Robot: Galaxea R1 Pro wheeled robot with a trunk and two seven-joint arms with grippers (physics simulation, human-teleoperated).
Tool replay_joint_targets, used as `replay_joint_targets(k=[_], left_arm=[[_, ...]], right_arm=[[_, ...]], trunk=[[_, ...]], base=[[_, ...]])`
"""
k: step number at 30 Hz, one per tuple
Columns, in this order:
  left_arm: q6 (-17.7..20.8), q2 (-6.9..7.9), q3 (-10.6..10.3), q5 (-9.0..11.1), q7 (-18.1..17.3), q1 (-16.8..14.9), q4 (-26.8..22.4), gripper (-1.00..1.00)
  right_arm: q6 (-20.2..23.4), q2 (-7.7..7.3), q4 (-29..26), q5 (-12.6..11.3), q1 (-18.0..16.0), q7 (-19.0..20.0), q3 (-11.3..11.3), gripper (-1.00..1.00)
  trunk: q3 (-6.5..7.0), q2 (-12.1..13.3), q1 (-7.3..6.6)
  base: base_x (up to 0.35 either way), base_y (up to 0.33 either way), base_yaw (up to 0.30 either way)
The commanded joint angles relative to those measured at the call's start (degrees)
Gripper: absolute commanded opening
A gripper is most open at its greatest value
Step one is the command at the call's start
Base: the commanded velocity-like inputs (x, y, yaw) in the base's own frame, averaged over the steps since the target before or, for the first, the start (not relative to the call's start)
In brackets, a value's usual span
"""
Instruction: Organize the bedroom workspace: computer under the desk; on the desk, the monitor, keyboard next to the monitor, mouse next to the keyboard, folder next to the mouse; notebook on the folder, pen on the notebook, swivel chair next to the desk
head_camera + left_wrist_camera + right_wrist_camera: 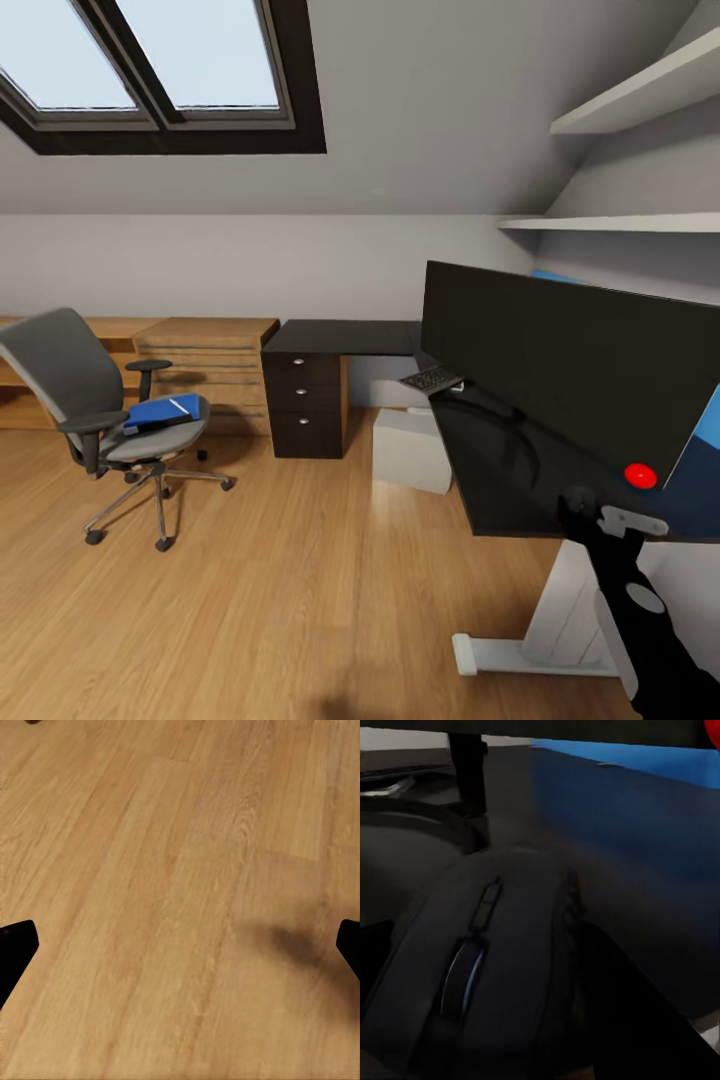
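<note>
Even daylight from the skylight [150,60]; soft shadow on the floor [150,870]; right wrist view dim, blurred.

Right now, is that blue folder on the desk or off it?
Off it. The blue folder lies flat on the seat of the swivel chair, which stands on the wooden floor, apart from the desk.

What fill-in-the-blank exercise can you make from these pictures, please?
1. The blue folder lies on the seat of the swivel ____.
2. The left gripper hangs open above a wooden ____.
3. The right wrist view shows a dark computer ____ with a scroll wheel, very close.

Missing words: chair; floor; mouse.
</note>
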Motion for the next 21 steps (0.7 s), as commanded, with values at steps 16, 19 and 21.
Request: replay_joint_targets(k=[16, 19, 21], left_arm=[[-0.19, -0.02, 0.16, 0.34, -0.15, -0.03, 0.03, 1.0], [-0.19, -0.02, 0.17, 0.36, -0.15, -0.03, 0.03, 1.0], [-0.19, -0.02, 0.18, 0.34, -0.15, -0.03, 0.03, 1.0]], right_arm=[[-0.19, 0.07, 0.06, -0.51, -0.02, 1.0, 0.43, -1.0], [-0.17, 0.07, 0.07, -0.52, -0.02, 1.0, 0.43, -1.0], [-0.16, 0.07, 0.07, -0.52, -0.02, 1.0, 0.38, -1.0]], trunk=[[2.82, 6.41, -3.53], [3.36, 7.61, -4.19], [3.54, 8.01, -4.41]], base=[[0.0, 0.0, 0.0], [0.0, 0.0, 0.0], [0.0, 0.0, 0.0]])
